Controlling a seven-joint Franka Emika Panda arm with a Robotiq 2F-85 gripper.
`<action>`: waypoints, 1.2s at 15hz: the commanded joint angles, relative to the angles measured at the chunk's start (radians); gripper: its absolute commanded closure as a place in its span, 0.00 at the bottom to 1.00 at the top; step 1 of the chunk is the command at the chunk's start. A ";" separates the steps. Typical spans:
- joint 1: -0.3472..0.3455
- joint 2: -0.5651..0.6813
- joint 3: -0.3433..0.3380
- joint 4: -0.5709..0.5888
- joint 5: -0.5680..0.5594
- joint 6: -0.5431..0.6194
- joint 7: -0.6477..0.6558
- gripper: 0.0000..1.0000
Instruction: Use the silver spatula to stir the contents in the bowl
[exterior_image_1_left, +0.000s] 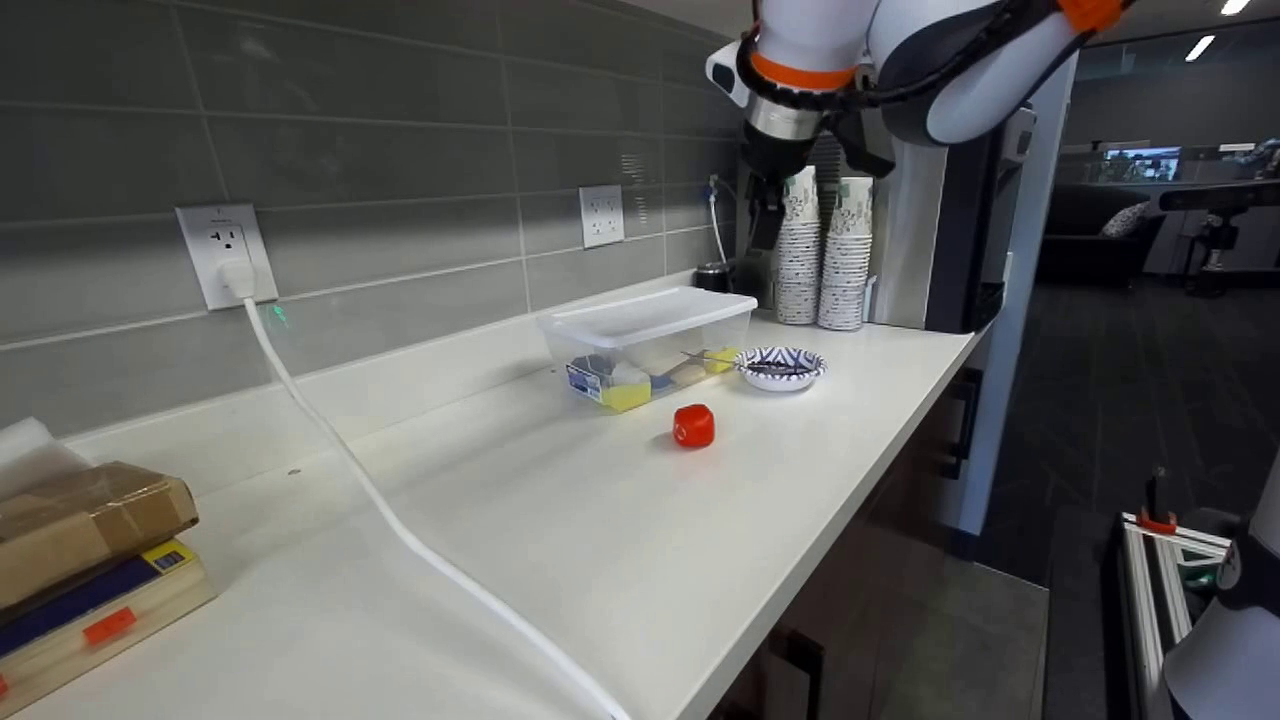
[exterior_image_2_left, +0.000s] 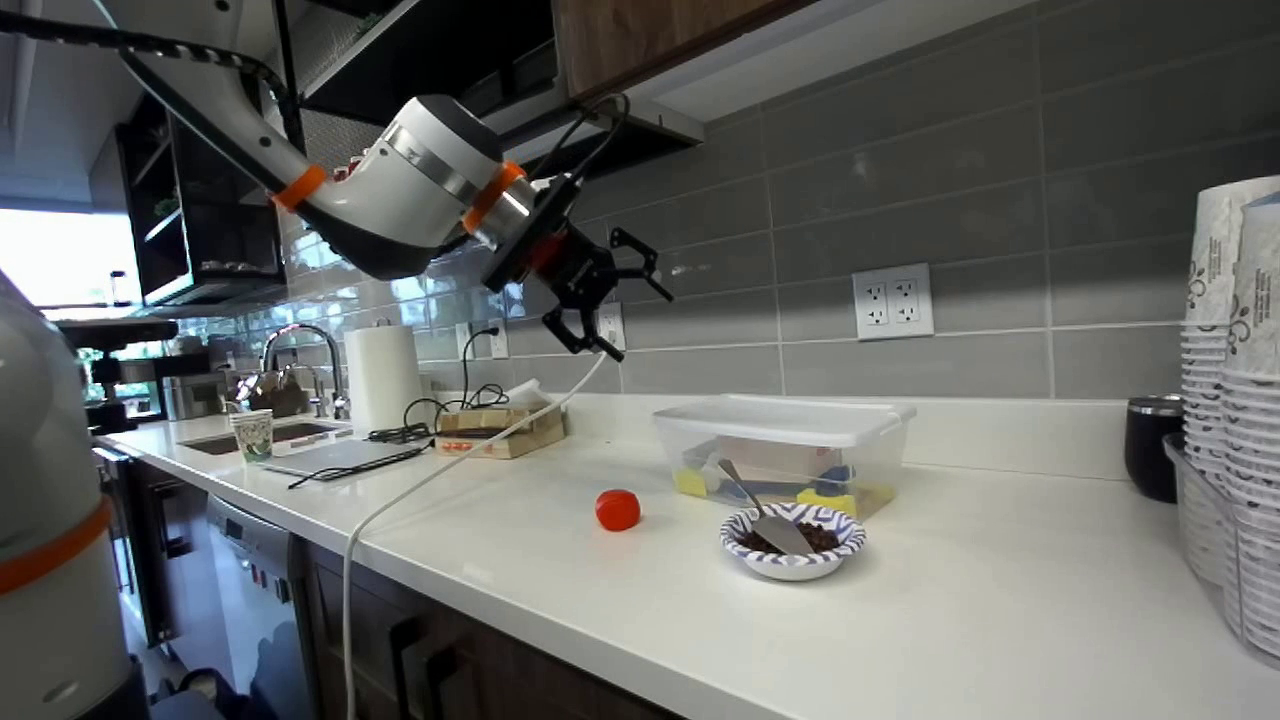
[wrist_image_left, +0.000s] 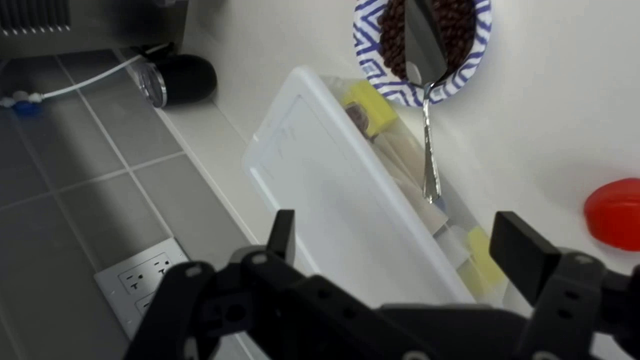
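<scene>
The white bowl with a dark blue pattern stands on the counter in both exterior views (exterior_image_1_left: 781, 382) (exterior_image_2_left: 793, 571) and at the top of the wrist view (wrist_image_left: 368, 45). It holds small dark brown beans (exterior_image_2_left: 822, 538) (wrist_image_left: 456, 27). The silver spatula (exterior_image_2_left: 783, 534) (wrist_image_left: 429, 145) rests with its blade on the beans and its handle over the rim, leaning toward the plastic container. My gripper (exterior_image_1_left: 768, 215) (exterior_image_2_left: 642, 325) (wrist_image_left: 395, 227) is open and empty, high above the counter. In the wrist view the lid lies between its fingers, and the spatula handle's end is just beyond them.
A clear lidded plastic container (exterior_image_1_left: 650, 318) (exterior_image_2_left: 785, 425) (wrist_image_left: 345, 195) stands beside the bowl against the wall. A small red object (exterior_image_1_left: 694, 426) (exterior_image_2_left: 618, 510) (wrist_image_left: 617, 215) lies near both. Stacked paper cups (exterior_image_1_left: 798, 265) (exterior_image_2_left: 1250, 450), a black tumbler (exterior_image_2_left: 1152, 450) and a white cable (exterior_image_1_left: 430, 550) are around.
</scene>
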 joint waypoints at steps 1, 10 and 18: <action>-0.017 -0.005 0.003 -0.080 -0.098 0.034 0.158 0.00; -0.081 0.165 0.029 -0.088 -0.502 0.164 0.639 0.00; -0.044 0.391 0.033 0.058 -0.884 0.122 1.099 0.00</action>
